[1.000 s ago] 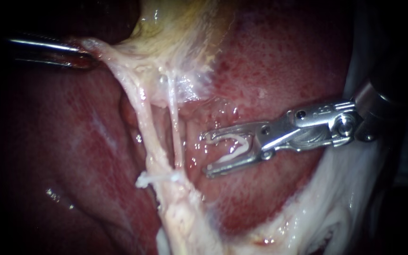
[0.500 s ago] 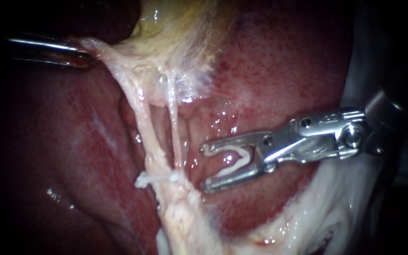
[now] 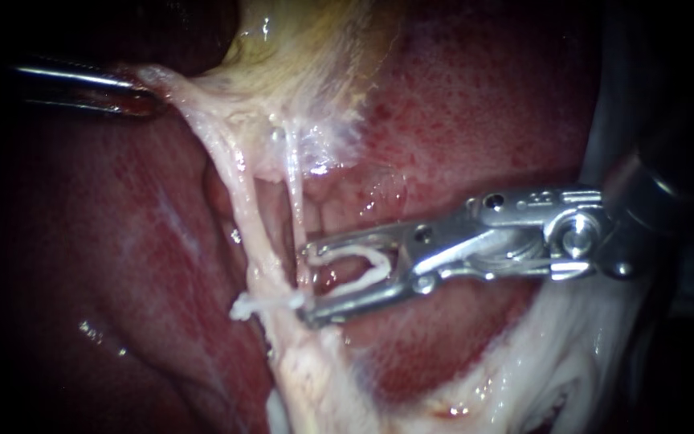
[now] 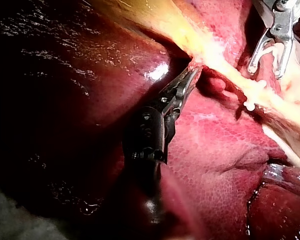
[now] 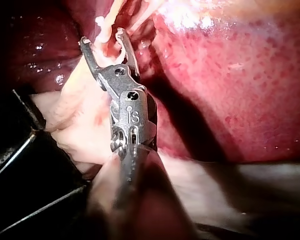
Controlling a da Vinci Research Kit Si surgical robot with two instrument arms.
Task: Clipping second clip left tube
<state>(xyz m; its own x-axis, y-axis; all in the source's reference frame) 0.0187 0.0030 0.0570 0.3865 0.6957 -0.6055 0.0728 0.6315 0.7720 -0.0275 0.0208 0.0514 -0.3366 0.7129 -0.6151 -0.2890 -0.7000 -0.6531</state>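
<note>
Two pale tubes run down from the gallbladder (image 3: pixel 299 48): a thick left tube (image 3: pixel 242 201) and a thin right tube (image 3: pixel 292 189). A white clip (image 3: pixel 263 304) sits across the left tube low down. My right instrument (image 3: pixel 305 281) comes in from the right, its jaws standing wide apart and holding an open white clip (image 3: pixel 363 261). Its tips reach the thin right tube, just above the placed clip and just right of the left tube. My left instrument (image 3: pixel 142 100) is shut on the pale tissue strand (image 3: pixel 174 84) at the upper left and holds it taut.
Red liver (image 3: pixel 483 104) lies behind and on both sides of the tubes. White fatty tissue (image 3: pixel 540 362) fills the lower right under my right instrument's shaft. In the left wrist view my left instrument (image 4: pixel 192 75) grips tissue well away from the placed clip (image 4: pixel 250 102).
My right instrument has moved left with its clip, from clear of the tubes to tips at the thin right tube. My left instrument and the tissue it holds have not moved.
</note>
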